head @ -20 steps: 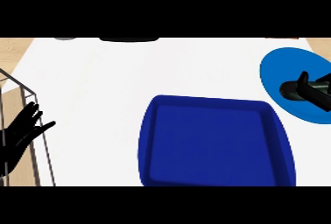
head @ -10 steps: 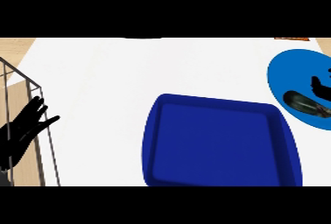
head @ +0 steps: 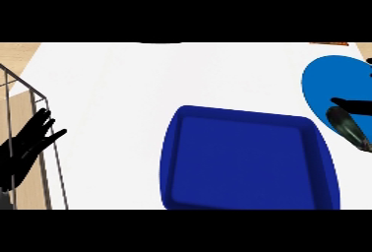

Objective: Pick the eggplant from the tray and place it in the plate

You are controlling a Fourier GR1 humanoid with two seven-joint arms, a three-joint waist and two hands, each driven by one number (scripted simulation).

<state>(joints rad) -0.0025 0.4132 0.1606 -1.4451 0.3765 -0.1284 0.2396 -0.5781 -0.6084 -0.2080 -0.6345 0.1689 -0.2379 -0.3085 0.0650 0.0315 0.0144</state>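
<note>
Head view, looking steeply down on the white counter (head: 131, 83): the eggplant (head: 350, 129) lies on the blue plate (head: 330, 83), at about the five o'clock part of what shows of the plate, close to the plate's lower rim. It is dark, long and narrow. Its long axis runs on a slant, one end pointing toward ten o'clock and the other toward four o'clock, where it meets the picture's right edge.

Just above the eggplant a black finger of the right hand (head: 355, 105) comes in from the right edge, at three o'clock in the picture, lying straight across the plate and pointing toward nine o'clock. Its tip sits just beside the eggplant's upper end (whether the two touch cannot be told), and it is not curled round it. So little of that hand shows that I cannot tell its state.

The dark blue tray (head: 247, 162) sits between four and five o'clock, its right corner next to the plate.

The left hand (head: 29, 142) rests at nine o'clock, fingers straight and spread, holding nothing, seen beside a wire rack (head: 29, 96) at the left edge.
</note>
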